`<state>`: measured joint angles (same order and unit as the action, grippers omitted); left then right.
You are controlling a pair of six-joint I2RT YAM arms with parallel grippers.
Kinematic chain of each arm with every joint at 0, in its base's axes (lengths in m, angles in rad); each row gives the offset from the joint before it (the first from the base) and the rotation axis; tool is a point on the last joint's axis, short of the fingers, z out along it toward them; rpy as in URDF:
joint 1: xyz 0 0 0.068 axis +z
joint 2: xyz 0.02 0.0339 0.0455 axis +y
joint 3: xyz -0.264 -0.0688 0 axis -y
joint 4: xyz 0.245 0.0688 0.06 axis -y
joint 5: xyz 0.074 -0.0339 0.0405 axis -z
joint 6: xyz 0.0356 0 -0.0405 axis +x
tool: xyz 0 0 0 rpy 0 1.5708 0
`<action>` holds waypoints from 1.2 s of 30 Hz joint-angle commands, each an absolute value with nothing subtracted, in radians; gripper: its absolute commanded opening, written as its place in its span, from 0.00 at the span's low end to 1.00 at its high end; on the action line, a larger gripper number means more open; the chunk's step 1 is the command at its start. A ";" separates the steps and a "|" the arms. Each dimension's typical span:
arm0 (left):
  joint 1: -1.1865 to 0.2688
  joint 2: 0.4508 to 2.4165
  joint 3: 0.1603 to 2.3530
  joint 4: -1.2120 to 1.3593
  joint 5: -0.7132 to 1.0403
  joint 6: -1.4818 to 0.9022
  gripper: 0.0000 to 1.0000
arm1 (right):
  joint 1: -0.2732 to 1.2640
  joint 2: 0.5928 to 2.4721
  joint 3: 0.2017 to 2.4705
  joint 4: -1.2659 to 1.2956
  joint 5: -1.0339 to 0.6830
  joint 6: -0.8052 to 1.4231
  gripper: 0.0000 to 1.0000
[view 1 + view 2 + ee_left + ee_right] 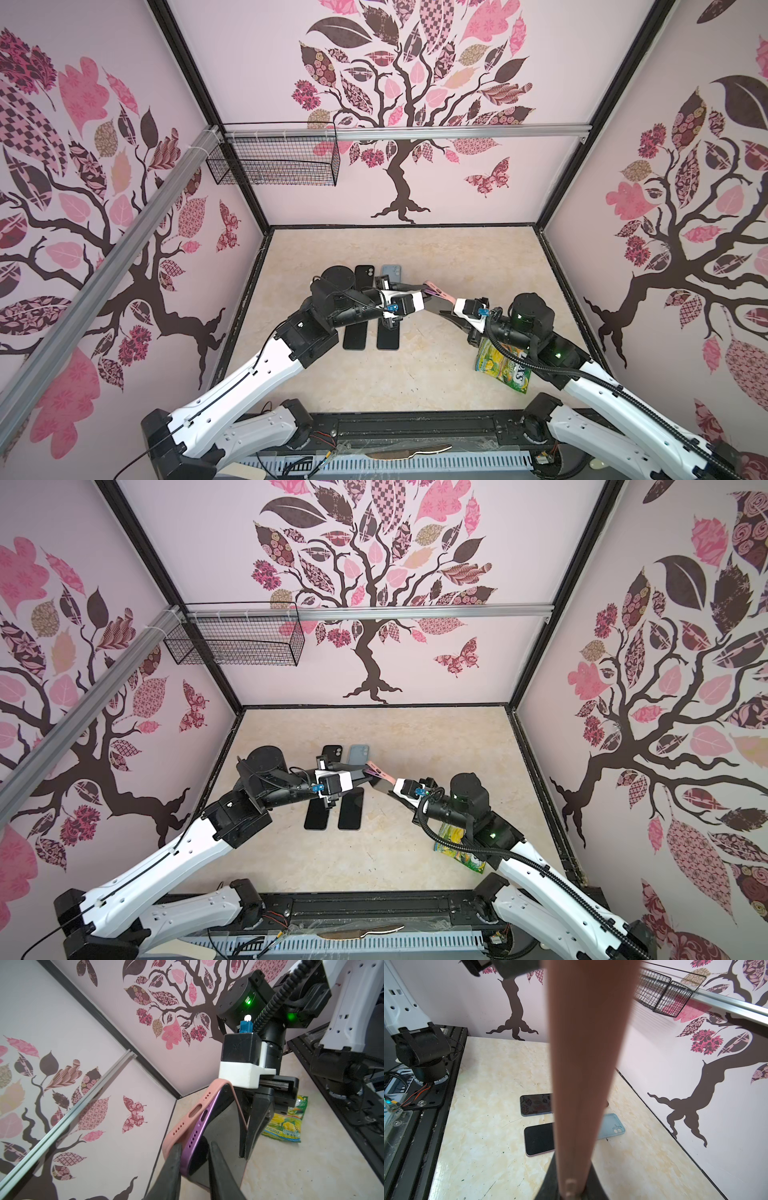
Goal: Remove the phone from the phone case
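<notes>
A purple phone (197, 1126) sits partly in a pink phone case (180, 1124), held in the air between both arms over the table's middle. Its bottom end is pried out of the case. My left gripper (195, 1147) is part open around that freed corner, one finger wedged between case and phone, the other over the screen. My right gripper (572, 1163) is shut on the side edge of the phone case (587, 1043), which fills the middle of the right wrist view. Both top views show the left gripper (424, 292) (365, 773), the case (440, 294) (382, 773) and the right gripper (451, 309) (388, 787).
Two bare phones (354, 334) (387, 336) lie face up on the table under the left arm. A black case (365, 276) and a grey-blue case (392, 274) lie behind them. A yellow-green snack bag (503, 365) lies under the right arm. A wire basket (274, 162) hangs on the back rail.
</notes>
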<state>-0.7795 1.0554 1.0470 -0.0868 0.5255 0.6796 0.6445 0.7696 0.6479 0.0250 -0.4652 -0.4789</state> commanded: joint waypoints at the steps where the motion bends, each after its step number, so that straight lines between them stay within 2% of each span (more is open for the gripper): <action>1: -0.730 1.093 1.012 -0.156 0.717 0.570 0.21 | 0.670 0.713 0.732 0.225 -0.600 -0.491 0.00; 7: -0.706 1.110 0.969 -0.119 0.992 0.464 0.21 | 0.669 0.717 0.747 0.299 -0.665 -0.418 0.00; 12: -0.695 1.125 0.903 0.015 1.083 0.327 0.23 | 0.669 0.720 0.752 0.391 -0.693 -0.348 0.00; 19: -0.705 1.152 0.847 0.061 1.064 0.290 0.22 | 0.669 0.749 0.778 0.471 -0.729 -0.279 0.00; 21: -0.710 1.142 0.851 0.072 1.054 0.288 0.15 | 0.669 0.754 0.778 0.448 -0.721 -0.281 0.00; 23: -0.710 1.122 0.849 0.080 1.027 0.296 0.03 | 0.669 0.756 0.785 0.388 -0.694 -0.290 0.00; 24: -0.709 1.105 0.846 0.076 0.999 0.308 0.00 | 0.670 0.754 0.787 0.344 -0.684 -0.305 0.00; 28: -0.699 1.041 0.857 0.009 0.834 0.382 0.00 | 0.669 0.731 0.771 0.205 -0.649 -0.336 0.01; 32: -0.694 0.974 0.862 -0.049 0.621 0.512 0.00 | 0.669 0.707 0.756 0.044 -0.605 -0.379 0.36; 33: -0.693 0.963 0.863 -0.061 0.573 0.544 0.00 | 0.670 0.698 0.752 0.027 -0.601 -0.379 0.41; 36: -0.694 0.954 0.876 -0.114 0.477 0.645 0.00 | 0.670 0.683 0.752 0.016 -0.598 -0.354 0.45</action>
<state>-0.6998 0.9730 0.8841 -0.0441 0.6533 0.4976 0.6666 0.7071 0.7162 0.0334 -0.6098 -0.3748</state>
